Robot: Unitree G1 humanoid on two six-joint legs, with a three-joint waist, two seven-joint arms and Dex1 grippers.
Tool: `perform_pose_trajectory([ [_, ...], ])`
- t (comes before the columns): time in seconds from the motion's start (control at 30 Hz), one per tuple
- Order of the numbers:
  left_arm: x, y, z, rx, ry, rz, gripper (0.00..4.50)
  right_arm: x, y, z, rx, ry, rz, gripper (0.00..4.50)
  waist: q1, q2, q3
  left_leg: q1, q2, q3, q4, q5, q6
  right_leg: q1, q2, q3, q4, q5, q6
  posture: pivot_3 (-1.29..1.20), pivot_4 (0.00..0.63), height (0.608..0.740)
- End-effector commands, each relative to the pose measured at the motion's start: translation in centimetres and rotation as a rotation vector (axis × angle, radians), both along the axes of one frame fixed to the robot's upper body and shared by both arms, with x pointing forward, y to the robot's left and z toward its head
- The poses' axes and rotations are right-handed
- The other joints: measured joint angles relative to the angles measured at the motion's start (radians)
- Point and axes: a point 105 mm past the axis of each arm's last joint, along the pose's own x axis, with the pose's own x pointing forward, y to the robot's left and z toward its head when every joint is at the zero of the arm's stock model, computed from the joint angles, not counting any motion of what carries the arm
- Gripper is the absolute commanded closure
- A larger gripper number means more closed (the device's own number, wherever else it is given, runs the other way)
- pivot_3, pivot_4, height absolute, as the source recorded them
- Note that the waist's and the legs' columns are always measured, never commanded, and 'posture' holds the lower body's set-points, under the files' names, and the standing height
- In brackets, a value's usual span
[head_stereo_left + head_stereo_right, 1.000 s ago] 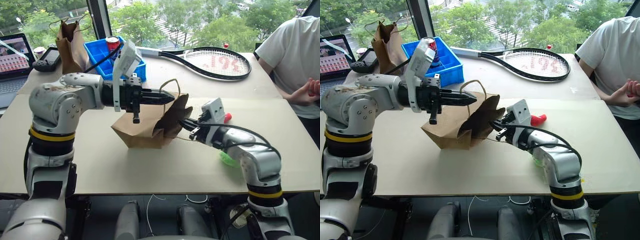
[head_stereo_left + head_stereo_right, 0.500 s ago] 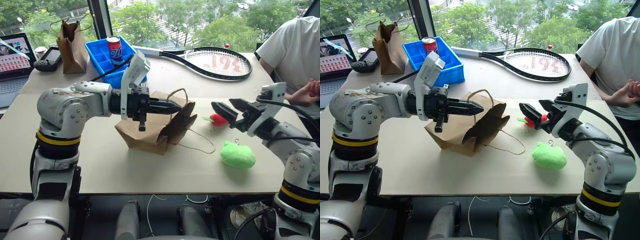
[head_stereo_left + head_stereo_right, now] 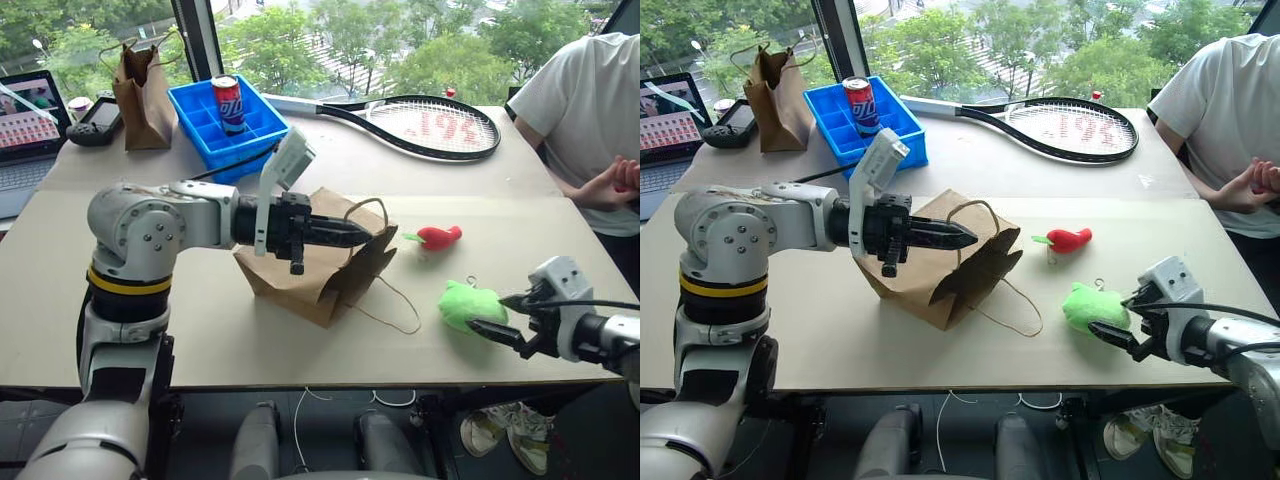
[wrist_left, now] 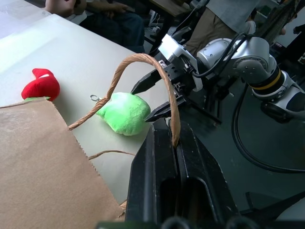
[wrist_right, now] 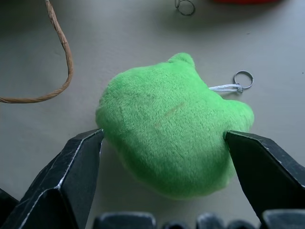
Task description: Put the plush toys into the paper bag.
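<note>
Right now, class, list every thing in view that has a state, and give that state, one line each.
paper bag: on the table, mouth open, one handle lifted.
left gripper: shut on the bag's handle.
right gripper: open, fingers either side of the green plush.
green plush: lying on the table, outside the bag.
red plush: lying on the table, outside the bag.

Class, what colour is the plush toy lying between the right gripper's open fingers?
Lime green; the plush toy shows best in the right wrist view.
</note>
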Motion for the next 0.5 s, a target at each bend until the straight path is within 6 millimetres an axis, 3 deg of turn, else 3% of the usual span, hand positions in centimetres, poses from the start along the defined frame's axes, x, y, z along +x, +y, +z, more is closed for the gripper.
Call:
perform_pose_trajectory([
  [0.03,-0.5,-0.1,0.4,-0.010,-0.012,-0.009,4.50,0.6,-0.3,0.3,-0.065,-0.048,-0.009,0.64,0.000,0.000,0.000,0.000,0.000,0.000,0.000,0.000,0.000,0.000,0.000,0.000,0.000,0.000,0.000,0.00,0.150,0.740],
  [0.07,-0.5,0.0,0.3,-0.008,-0.006,-0.009,4.50,0.8,-0.3,0.5,-0.065,-0.066,-0.013,1.13,0.001,0.000,0.000,0.000,0.000,0.000,0.000,0.000,0.000,0.000,0.000,0.000,0.000,0.000,0.000,0.00,0.150,0.740],
  [0.23,-0.5,-0.2,-0.1,0.003,0.002,-0.016,4.50,0.5,-0.9,2.6,-0.100,-0.123,0.007,2.75,0.003,0.000,0.000,0.000,0.000,0.000,0.000,0.000,0.000,0.000,0.000,0.001,0.000,0.000,0.000,0.00,0.150,0.740],
  [0.33,-0.4,-0.4,-0.1,0.004,-0.008,-0.031,4.50,-0.6,0.8,4.5,-0.215,-0.162,0.201,3.73,0.006,0.001,0.000,-0.001,-0.002,0.000,0.000,0.000,0.000,0.000,0.000,0.002,0.000,0.000,0.000,0.00,0.150,0.740],
  [0.4,-0.6,-0.7,0.0,0.000,-0.009,-0.051,4.50,-0.6,2.9,6.5,-0.169,-0.223,0.271,4.36,0.006,0.001,0.000,0.000,-0.002,0.000,0.000,0.000,0.000,0.000,0.000,0.002,0.000,0.000,0.000,0.00,0.150,0.740],
  [0.5,-0.7,-1.1,0.0,-0.002,-0.016,-0.071,4.50,-0.8,6.2,7.6,-0.162,-0.265,0.408,4.48,0.004,0.000,0.000,0.000,-0.001,0.000,0.000,0.000,0.000,0.000,0.000,0.003,-0.001,0.000,0.000,0.00,0.150,0.740],
])
